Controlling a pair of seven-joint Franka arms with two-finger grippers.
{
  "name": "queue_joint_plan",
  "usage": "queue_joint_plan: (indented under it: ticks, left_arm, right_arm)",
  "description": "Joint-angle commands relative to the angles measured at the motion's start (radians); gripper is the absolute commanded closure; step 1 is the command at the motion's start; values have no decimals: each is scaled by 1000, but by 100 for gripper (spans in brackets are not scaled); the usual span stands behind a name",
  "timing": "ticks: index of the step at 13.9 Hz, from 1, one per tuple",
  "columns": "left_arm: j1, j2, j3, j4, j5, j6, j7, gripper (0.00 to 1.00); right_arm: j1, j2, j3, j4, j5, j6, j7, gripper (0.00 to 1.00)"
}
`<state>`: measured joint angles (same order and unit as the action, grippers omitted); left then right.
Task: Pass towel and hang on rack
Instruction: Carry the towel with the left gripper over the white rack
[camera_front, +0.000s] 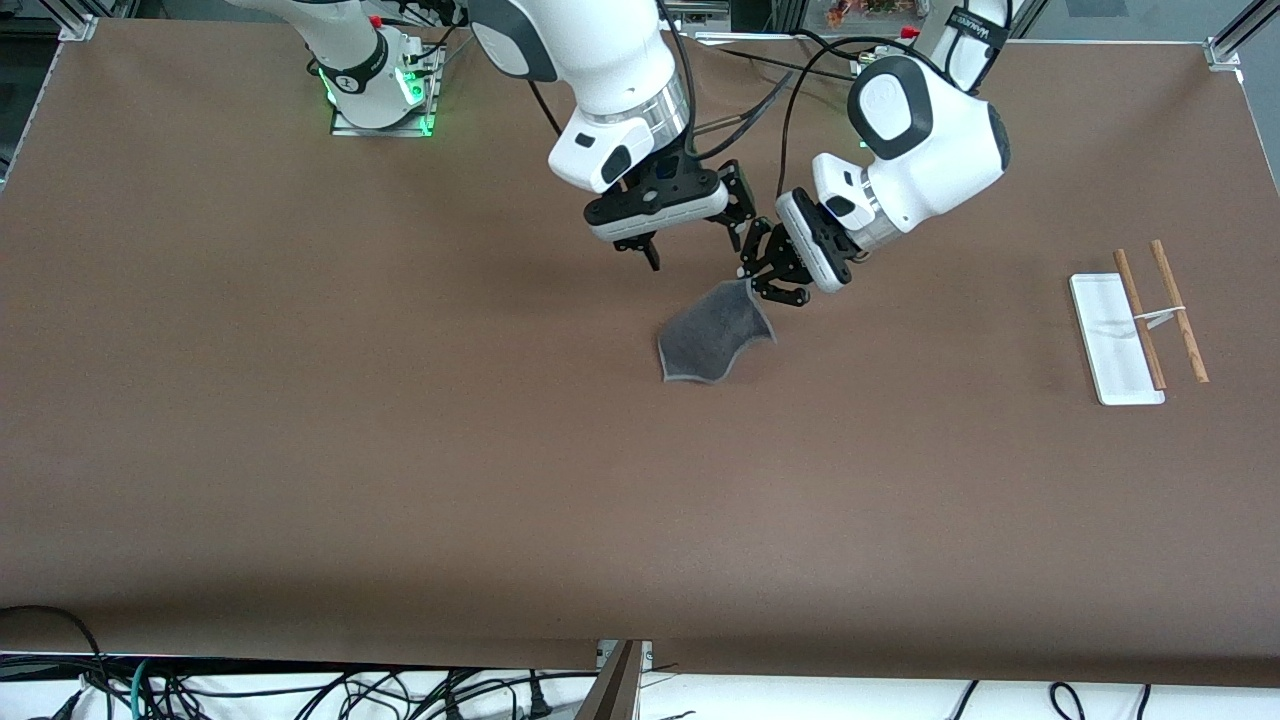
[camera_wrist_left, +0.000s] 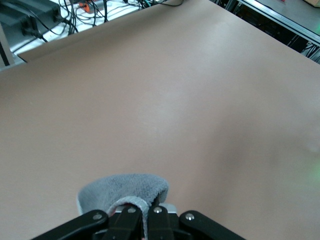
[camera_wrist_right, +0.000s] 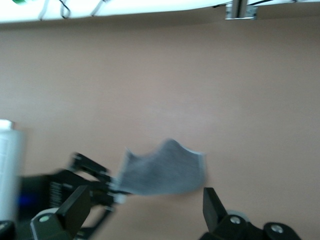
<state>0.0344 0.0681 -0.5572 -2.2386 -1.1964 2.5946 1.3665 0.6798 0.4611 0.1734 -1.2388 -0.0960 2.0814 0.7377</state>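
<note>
The towel shows its dark grey face and hangs by one corner from my left gripper, which is shut on it near the middle of the table; its lower edge is above the table surface. In the left wrist view the towel folds over the shut left gripper. My right gripper is open and empty, up in the air just beside the left one, over the table close to the towel. The right wrist view shows the open right gripper, the towel and the left gripper holding it.
The rack lies toward the left arm's end of the table, its white base flat and its two brown rods beside it. Cables run along the table's edges near the arm bases and the front camera.
</note>
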Motion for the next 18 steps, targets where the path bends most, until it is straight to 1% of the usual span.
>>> queue_joint_plan:
  ticks: [1, 2, 4, 5, 8, 10, 12, 13, 14, 15, 18]
  left_arm:
    - [112, -5, -1, 57, 90, -152, 29, 100]
    - [161, -2, -1, 79, 139, -216, 28, 100]
    - [246, 7, -1, 131, 249, -350, 26, 100]
    - [286, 16, 0, 166, 308, -417, 23, 100]
    - [398, 53, -1, 285, 544, -646, -29, 100]
    - [462, 73, -1, 355, 712, -779, -67, 100]
    - [521, 88, 0, 410, 855, -887, -90, 100]
    - [556, 88, 0, 428, 915, -924, -99, 100]
    - [596, 93, 0, 439, 972, -948, -101, 100]
    - [637, 101, 0, 451, 1017, -970, -101, 100]
    - [734, 168, 0, 525, 1194, -1022, -99, 100]
  right_arm:
    - [-8, -18, -41, 21, -45, -139, -142, 0]
    - [-11, -34, -64, 21, -60, -179, -190, 0]
    - [-12, -50, -119, 19, -62, -214, -286, 0]
    - [-14, -58, -161, 19, -57, -225, -337, 0]
    - [-20, -59, -288, 19, -50, -224, -415, 0]
    - [-23, -59, -346, 18, -50, -227, -483, 0]
    - [-28, -61, -426, 18, -47, -227, -567, 0]
    - [-32, -68, -469, 15, -47, -233, -593, 0]
    - [-54, -76, -498, 15, -47, -251, -609, 0]
    - [-98, -85, -496, 7, -45, -277, -636, 0]
    - [-236, -163, -445, -83, -31, -342, -698, 0]
